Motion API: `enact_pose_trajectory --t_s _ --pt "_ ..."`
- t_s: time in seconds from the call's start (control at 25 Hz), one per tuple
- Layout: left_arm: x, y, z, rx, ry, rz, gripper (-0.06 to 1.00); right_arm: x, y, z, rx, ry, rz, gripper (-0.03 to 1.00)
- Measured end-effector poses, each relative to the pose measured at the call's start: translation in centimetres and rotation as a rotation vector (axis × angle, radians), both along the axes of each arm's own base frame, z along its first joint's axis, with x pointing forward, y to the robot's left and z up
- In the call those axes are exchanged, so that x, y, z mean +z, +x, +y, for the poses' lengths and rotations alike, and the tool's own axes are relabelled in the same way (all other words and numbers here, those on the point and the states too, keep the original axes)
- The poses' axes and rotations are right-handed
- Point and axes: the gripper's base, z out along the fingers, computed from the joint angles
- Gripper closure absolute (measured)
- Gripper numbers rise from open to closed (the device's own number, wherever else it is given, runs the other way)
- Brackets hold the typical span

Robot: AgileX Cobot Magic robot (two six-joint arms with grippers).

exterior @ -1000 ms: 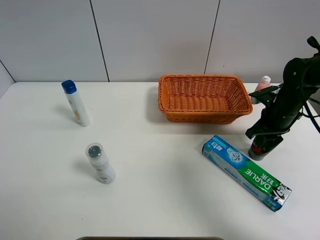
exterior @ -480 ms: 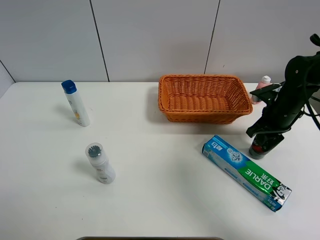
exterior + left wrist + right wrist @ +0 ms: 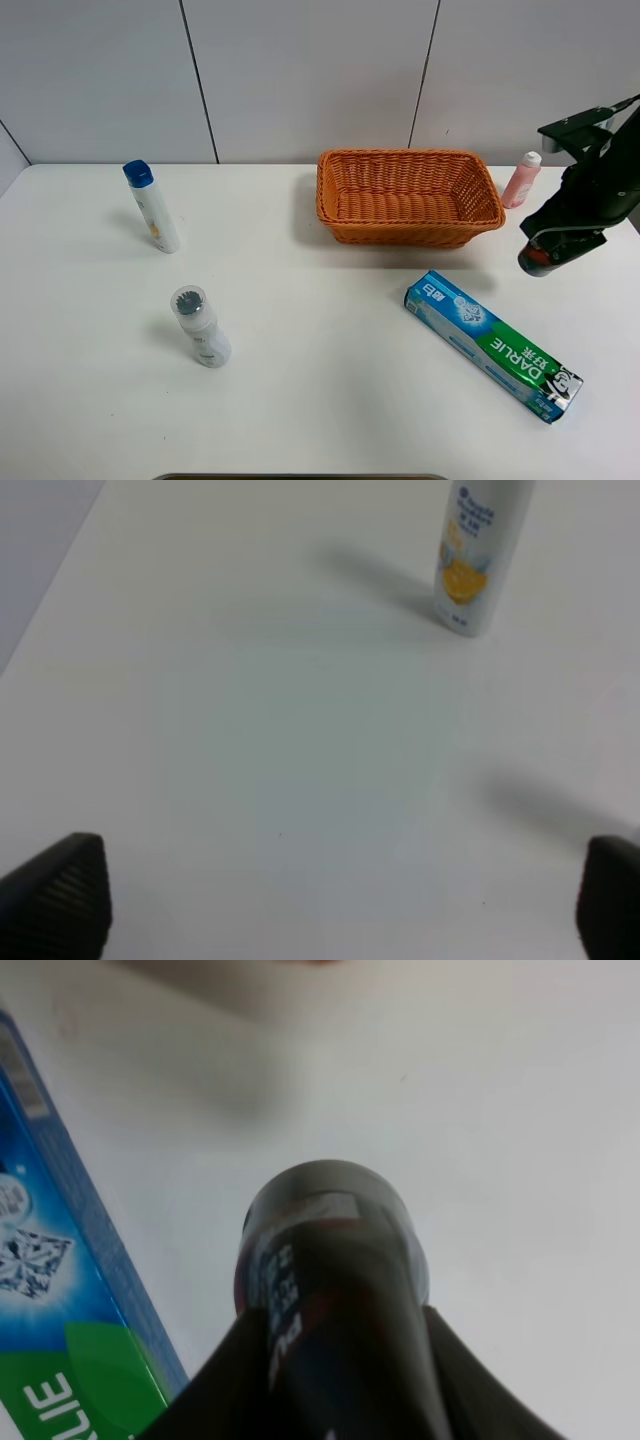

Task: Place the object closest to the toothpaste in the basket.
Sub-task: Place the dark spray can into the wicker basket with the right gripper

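At the frame's right edge the right claw (image 3: 556, 246) grips the dark red-labelled bottle (image 3: 538, 259) above the white table (image 3: 320, 400), with the orange wicker basket (image 3: 400, 232) lying to its upper left

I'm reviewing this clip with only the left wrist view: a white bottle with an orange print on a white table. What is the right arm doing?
Observer: The right gripper is shut on a dark bottle, held above the table, right of the basket.
Operator: Where's the toothpaste?
Observer: The toothpaste box lies flat on the table in front of the basket, apart from the held bottle.
Operator: Anything in the basket?
Observer: No, its inside shows only bare wicker.
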Motion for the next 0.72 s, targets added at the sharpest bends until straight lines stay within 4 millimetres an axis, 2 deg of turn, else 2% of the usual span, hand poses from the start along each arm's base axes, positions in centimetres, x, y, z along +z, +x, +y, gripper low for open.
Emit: enact_pose_trajectory --t_s 0.16,0.32,0.56,0.72 --pt "0.0 0.0 0.0 0.000 0.000 0.000 0.00 3.1 -1.4 0.2 -0.009 0.022 -0.116 0.65" --pt "0.0 0.0 0.0 0.000 0.000 0.000 0.00 5.4 -2.2 1.7 0.033 0.053 -0.256 0.65" --pt "0.0 0.0 0.0 0.000 0.000 0.000 0.00 6.5 -1.3 5.2 0.109 0.154 -0.433 0.65" --pt "0.0 0.0 0.0 0.000 0.000 0.000 0.00 6.0 0.0 6.9 0.133 0.200 -0.503 0.65"
